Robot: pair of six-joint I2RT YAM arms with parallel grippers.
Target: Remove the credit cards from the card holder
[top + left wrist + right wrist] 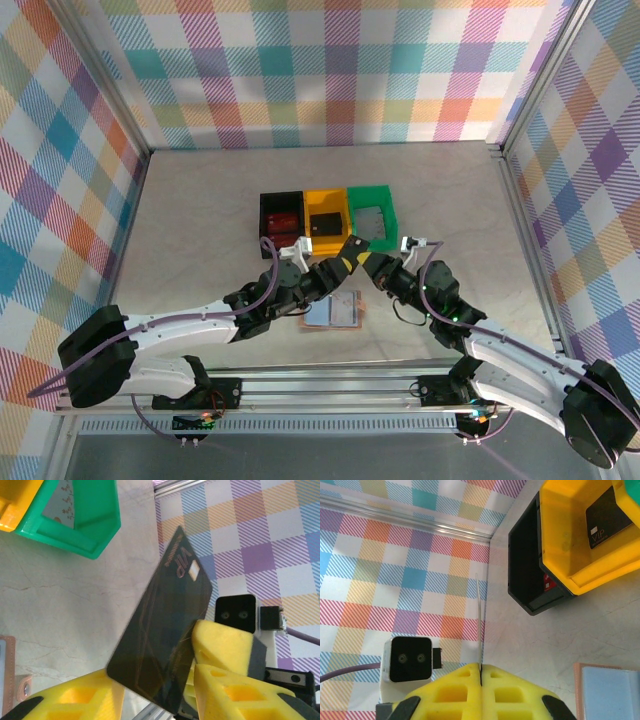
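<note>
Gripping on the flat faces suits this stiff, slippery credit card (165, 625); your right gripper (481, 672) clamps it, left gripper (157, 690) half-closed around it

- black VIP card (165, 630): in the air, tilted, copper lettering showing.
- second black VIP card (607, 517): flat in yellow bin (580, 565).
- grey card (372, 221): in green bin (370, 192).
- card holder (333, 312): open on table (200, 220), pale blue pockets up.

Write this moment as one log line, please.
right claw: shut on black VIP card | left claw: flanking card, grip unclear | card holder: lying open
</note>
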